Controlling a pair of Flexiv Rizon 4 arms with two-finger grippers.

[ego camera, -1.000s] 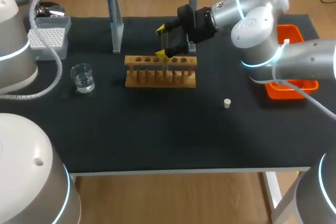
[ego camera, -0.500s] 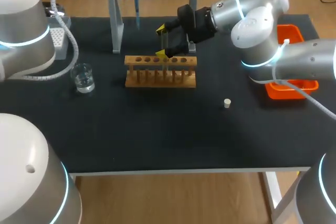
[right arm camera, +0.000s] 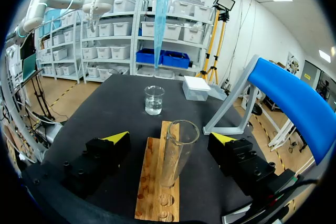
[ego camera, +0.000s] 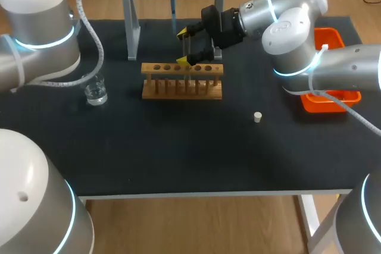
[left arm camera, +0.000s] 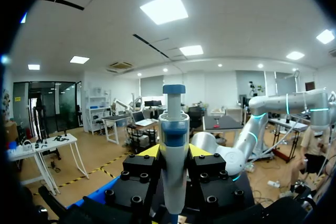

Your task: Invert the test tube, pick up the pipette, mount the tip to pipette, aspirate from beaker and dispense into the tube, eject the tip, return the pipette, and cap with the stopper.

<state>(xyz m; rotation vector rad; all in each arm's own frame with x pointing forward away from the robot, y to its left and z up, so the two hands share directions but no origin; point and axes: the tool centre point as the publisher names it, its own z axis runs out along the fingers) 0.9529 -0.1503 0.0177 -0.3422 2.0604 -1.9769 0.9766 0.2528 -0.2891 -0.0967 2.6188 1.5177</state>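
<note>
The left gripper [left arm camera: 173, 152] was clamped on the pipette [left arm camera: 174, 127], held high behind the wooden rack [ego camera: 181, 81] with its tip [right arm camera: 161, 1] pointing down. The right gripper [ego camera: 185, 47] straddled the test tube [right arm camera: 175, 153], which stood upright in the rack — fingers spread wide, neither touching the glass. With the tube unsteadied, a descending tip could clip its rim or miss the narrow mouth — spilling over the rack — or the two arms could collide, working so close.

table: flat black tabletop [ego camera: 178, 153] on white legs | floor: light wooden boards [ego camera: 196, 224] past the table's near edge (yellow-black tape strip [left arm camera: 86, 176] farther off) | ceiling: white, square panel lights [left arm camera: 164, 8] | wall: white shelving [right arm camera: 131, 30] with storage bins
</note>
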